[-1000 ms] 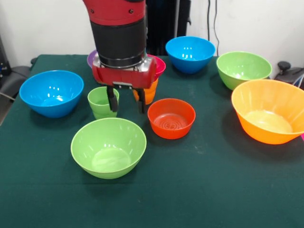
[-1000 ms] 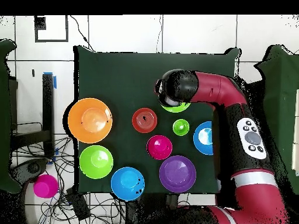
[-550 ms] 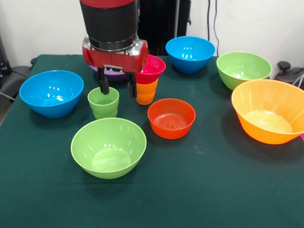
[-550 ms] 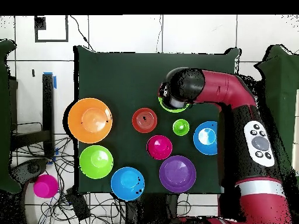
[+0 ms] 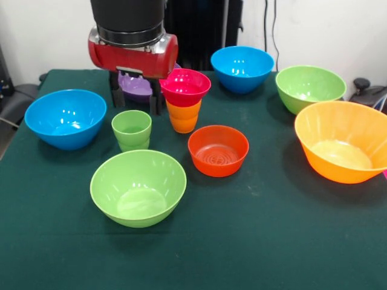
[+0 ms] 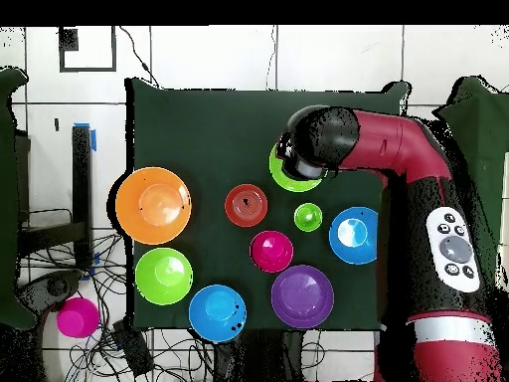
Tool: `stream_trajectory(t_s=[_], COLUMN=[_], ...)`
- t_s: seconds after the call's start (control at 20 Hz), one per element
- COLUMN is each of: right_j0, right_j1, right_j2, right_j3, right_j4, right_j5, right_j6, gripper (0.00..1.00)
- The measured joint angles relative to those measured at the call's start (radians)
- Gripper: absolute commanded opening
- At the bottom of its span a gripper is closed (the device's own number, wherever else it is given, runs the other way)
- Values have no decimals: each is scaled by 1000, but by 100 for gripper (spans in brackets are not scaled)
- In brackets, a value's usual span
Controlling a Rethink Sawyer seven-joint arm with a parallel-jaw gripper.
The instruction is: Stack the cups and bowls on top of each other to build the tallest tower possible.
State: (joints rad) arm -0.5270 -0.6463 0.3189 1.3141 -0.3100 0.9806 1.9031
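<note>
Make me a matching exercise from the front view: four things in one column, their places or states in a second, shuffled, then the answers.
Things:
1. magenta bowl
2. orange-red bowl
3. purple bowl
4. gripper

Places or states:
A. partly hidden behind the gripper's fingers
B. sitting on top of the orange cup
C. open, holding nothing
D. on the cloth between the orange cup and the large orange bowl

Pairs: 1-B, 2-D, 3-A, 4-C
</note>
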Motion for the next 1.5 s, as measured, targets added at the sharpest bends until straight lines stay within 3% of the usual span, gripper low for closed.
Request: stream_trajectory(t_s=[1.0,1.5], right_j0=[-14,-89], right_j1=[35,19], right_j2=[-11,9], right_j3=[-32,62], right_j4=[-71,-73], right_j5=[-4,-142], right_j6=[0,-2], gripper=[100,100])
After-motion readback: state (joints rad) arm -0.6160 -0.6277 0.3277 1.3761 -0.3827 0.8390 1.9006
